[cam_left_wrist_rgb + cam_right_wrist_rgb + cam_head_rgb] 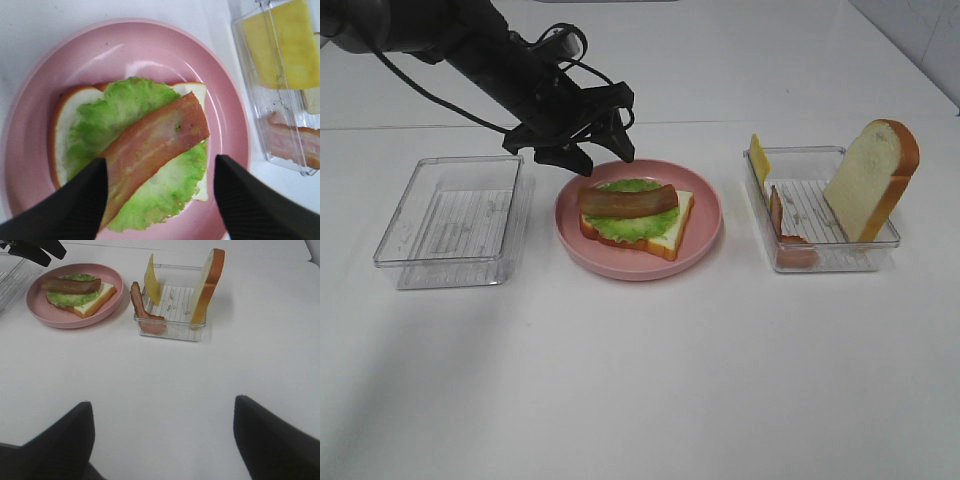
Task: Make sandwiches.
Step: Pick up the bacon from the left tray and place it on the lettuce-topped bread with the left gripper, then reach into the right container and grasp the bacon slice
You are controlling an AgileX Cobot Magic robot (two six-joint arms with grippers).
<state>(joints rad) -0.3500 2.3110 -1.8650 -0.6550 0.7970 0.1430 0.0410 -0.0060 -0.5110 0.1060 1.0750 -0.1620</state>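
Found left gripper (603,158) spread wide, holding nothing, upper left of centre in the exterior high view, hovering over the far rim of the pink plate (570,235). Logged the sandwich (638,215) at frame centre on that plate: one bread slice (670,238), lettuce (620,228) on it, bacon strip (628,200) laid across. Noted a clear tray (450,215) at left. Noted a second tray (820,262) at right with an upright bread slice (870,180), cheese slice (759,160) and spare bacon (785,240).

Confirmed from the left wrist view, looking straight down, both dark fingers (70,210) set apart above the stack. Neither touches the bacon strip's end. Gained here alone the strip's pale streaks and the lettuce's ruffled edge.

Picked up the right gripper (165,440) only in the right wrist view: spread, nothing between, over bare table (165,370), well apart from plate and trays. Recorded side-on that cheese slice and spare bacon lean at the tray wall nearest the plate, with the upright bread slice at the opposite wall.
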